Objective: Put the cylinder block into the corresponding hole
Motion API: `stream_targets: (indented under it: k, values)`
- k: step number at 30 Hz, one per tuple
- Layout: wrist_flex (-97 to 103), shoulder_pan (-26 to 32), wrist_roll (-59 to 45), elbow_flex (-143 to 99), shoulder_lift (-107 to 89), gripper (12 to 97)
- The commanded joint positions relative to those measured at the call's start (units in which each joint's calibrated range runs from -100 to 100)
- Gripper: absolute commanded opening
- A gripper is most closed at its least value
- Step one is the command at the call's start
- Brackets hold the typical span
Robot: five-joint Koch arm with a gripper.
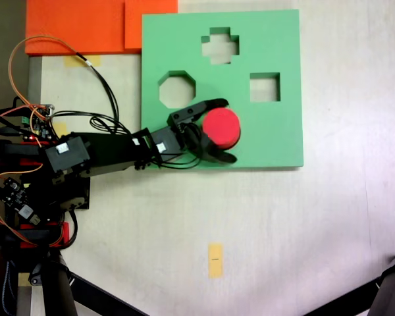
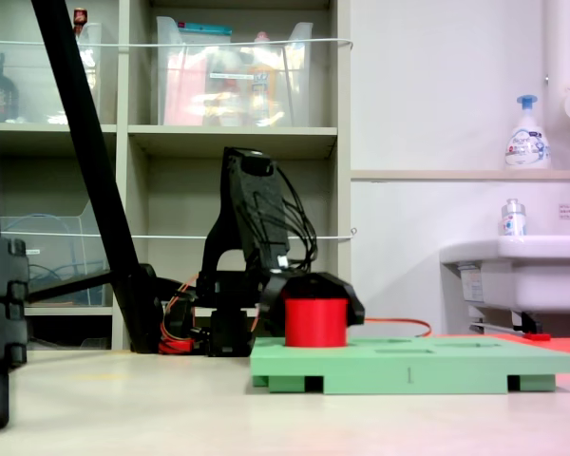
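In the fixed view from above, the black arm (image 1: 99, 155) reaches from the left side of the counter (image 1: 283, 224) toward the green foam board (image 1: 276, 131), which I take as the landmark. Its fingers (image 1: 225, 130) are over the lower middle part of the board, one on each side of the cylinder block (image 1: 221, 128), and they are opening, so they do not hold the red block. The block stands upright there, below and to the right of the octagonal cutout (image 1: 177, 90). The round hole cannot be seen; the block and the fingers cover that place, and I cannot tell if the block sits inside it. Straight above the block on the board is a cross-shaped cutout (image 1: 220, 45) near the top edge, and farther right a square cutout (image 1: 264, 87) below it. An orange sheet (image 1: 79, 26) lies beyond the board's upper left corner, and a small yellow tape piece (image 1: 215, 260) is on the counter below the board. In the low fixed view, the block (image 2: 315, 322) stands on the left end of the board (image 2: 413, 366), its top well above the board surface, with the dark fingers (image 2: 315, 294) around it.
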Motion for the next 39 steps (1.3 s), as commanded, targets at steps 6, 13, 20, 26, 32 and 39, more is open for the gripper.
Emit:
stream_targets:
  k: [6,13,20,26,32,39]
  values:
    - [4.2,-0.2,0.0,-3.8,-17.4,81.3]
    - [-20.8,-1.4,-4.4,-2.9,-48.2,65.8]
    - [-43.6,-7.6,-28.4,4.7,-72.4,41.1]
    - [-53.3,-12.5,-45.7,4.2,-81.2,41.1]
    - [-55.7,-15.8,-52.7,-14.8,-84.0,41.9]
    - [-55.5,-15.6,-54.1,-38.7,-84.0,44.0]
